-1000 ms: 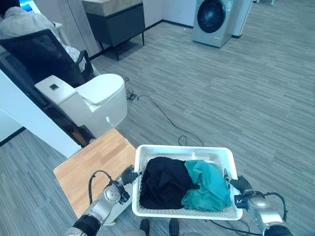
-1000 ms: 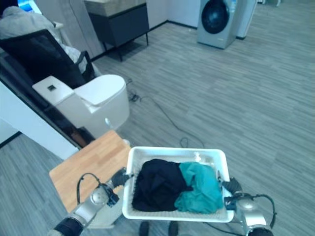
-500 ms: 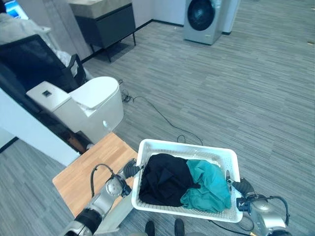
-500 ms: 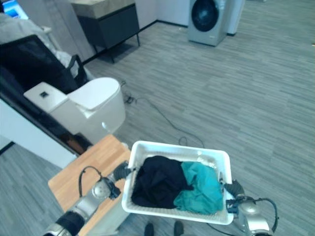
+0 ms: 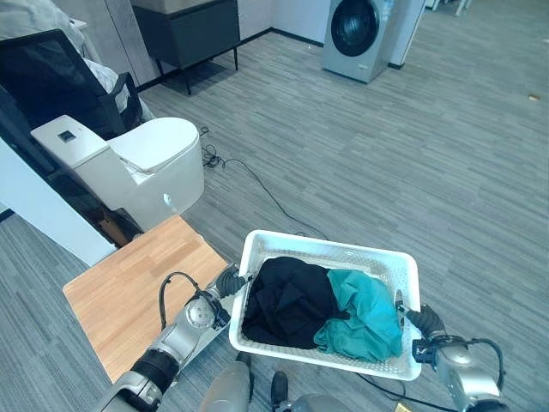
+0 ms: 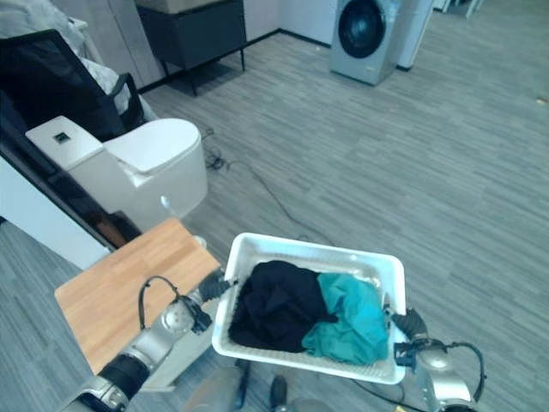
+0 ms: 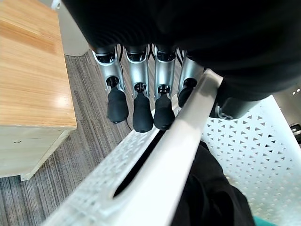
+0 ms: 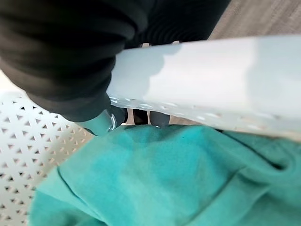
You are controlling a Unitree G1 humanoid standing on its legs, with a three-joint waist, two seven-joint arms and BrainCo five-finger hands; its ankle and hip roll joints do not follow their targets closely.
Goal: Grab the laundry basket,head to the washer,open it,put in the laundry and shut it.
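Note:
A white perforated laundry basket [image 5: 327, 250] hangs above the floor in front of me, holding a black garment [image 5: 287, 300] and a teal garment [image 5: 364, 319]. My left hand [image 5: 226, 281] is shut on the basket's left rim [image 7: 174, 155], fingers [image 7: 141, 106] curled under it. On the right rim [image 8: 211, 80] my right hand [image 5: 423, 322] is shut too, its fingertips [image 8: 157, 118] hooked inside above the teal cloth [image 8: 164, 179]. The grey washer [image 5: 358, 36] stands far ahead, its round door closed.
A white toilet [image 5: 146, 167] and a low wooden platform [image 5: 129, 287] lie to my left. A dark cabinet [image 5: 184, 30] stands at the back left. A black cable [image 5: 266, 193] trails across the grey plank floor between me and the washer.
The whole view has shifted: the toilet and wooden platform now sit further left. The basket stays held in both hands, with the laundry unmoved inside.

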